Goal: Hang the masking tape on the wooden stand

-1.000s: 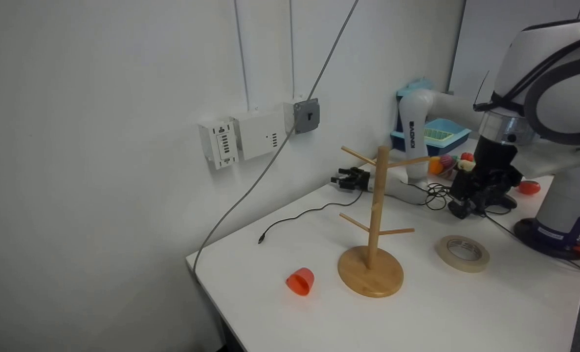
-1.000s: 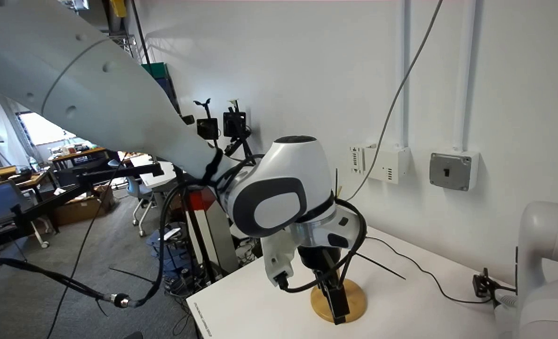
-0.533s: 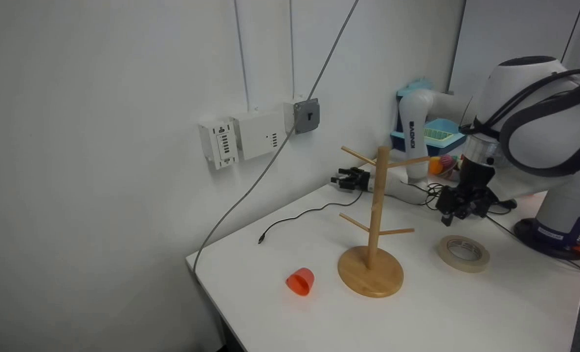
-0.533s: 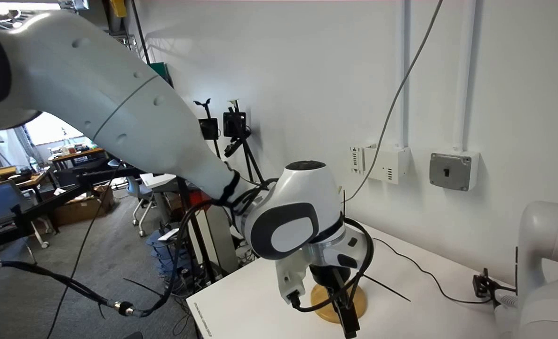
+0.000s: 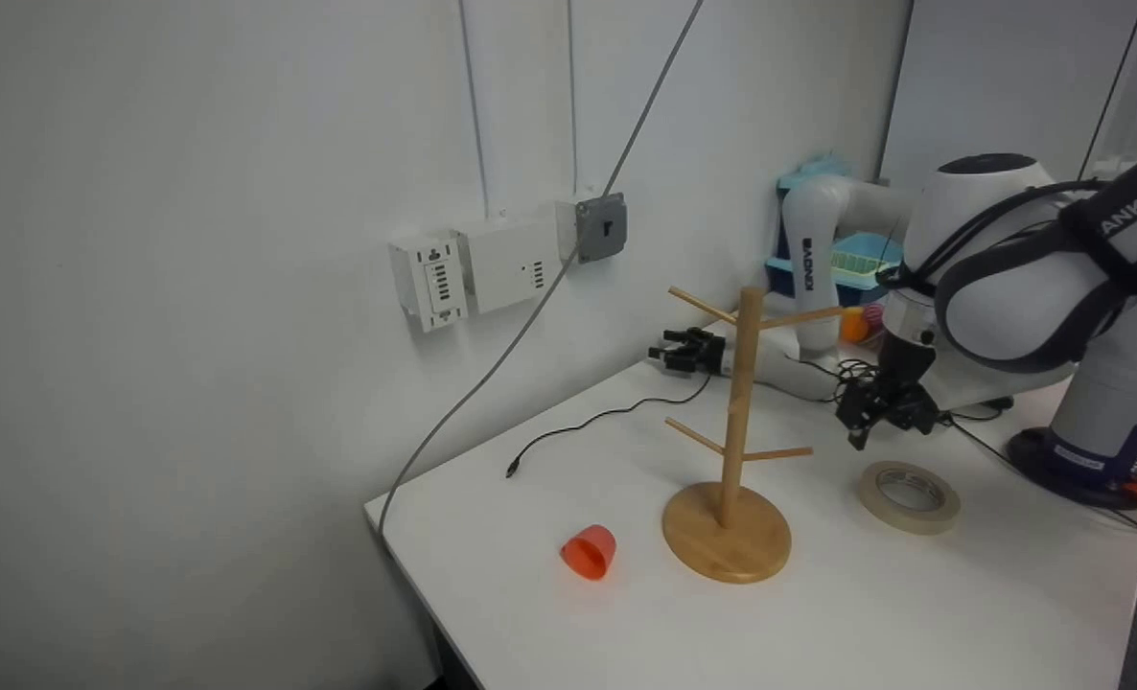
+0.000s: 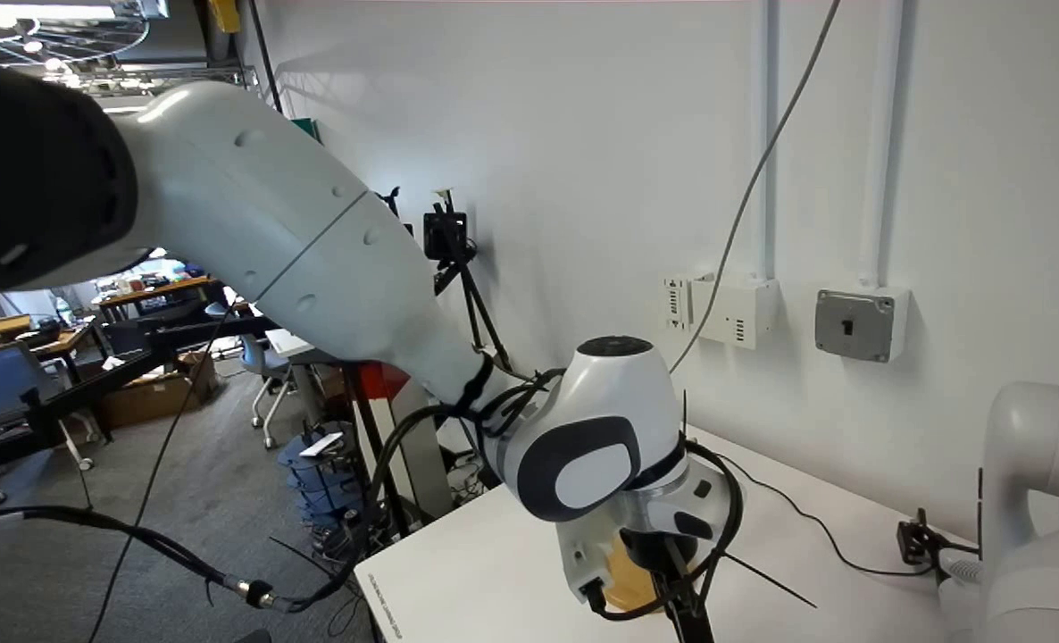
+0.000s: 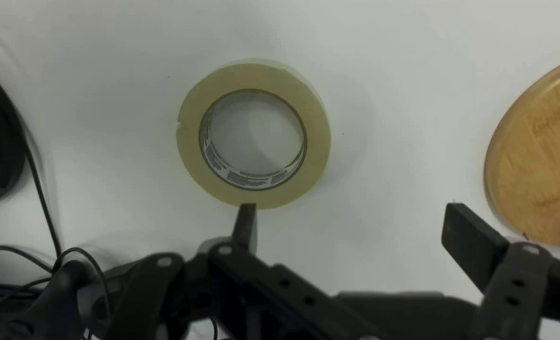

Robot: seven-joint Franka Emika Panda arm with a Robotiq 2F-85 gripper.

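Wooden stand (image 5: 738, 417): pale wood, pole smooth with a low satin look. Its round base (image 7: 544, 156) shows grain up close and a soft gloss along the rounded edge. Masking tape (image 7: 254, 76): papery, matt, flat face smooth but nicked at one spot; core (image 7: 254, 182) printed, paper or card, cannot tell which. Tabletop (image 5: 866, 613): smooth, faint sheen. Orange-red cup (image 5: 590, 548): thin plastic by the look of it, smooth. Gripper (image 7: 351, 222): black, mostly matt; metal or plastic unclear. Arm shell (image 6: 297, 241): smooth, glossy, plastic-looking; wrist collar (image 5: 906, 314) shiny metal. Switch box (image 6: 851, 326): dull grey plastic. Wall (image 5: 195, 287): matt, painted look. Floor (image 6: 217, 464): carpet, matt, coarse.
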